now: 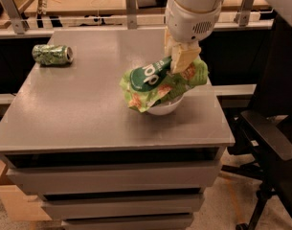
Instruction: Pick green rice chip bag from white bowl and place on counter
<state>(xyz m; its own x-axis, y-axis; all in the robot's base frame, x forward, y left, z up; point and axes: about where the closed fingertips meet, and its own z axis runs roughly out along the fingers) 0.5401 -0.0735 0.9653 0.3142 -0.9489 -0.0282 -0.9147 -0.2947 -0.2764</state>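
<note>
Gripper (183,61) clamped on crinkled green rice chip bag (152,84) over glossy round white bowl (163,108).

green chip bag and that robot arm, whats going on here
The robot arm's gripper is clamped on the upper edge of the green rice chip bag, which hangs over the white bowl near the right side of the counter. The bag is not clear of the bowl or set down on the counter yet. A green drink can lies on its side at the far left corner.
</note>
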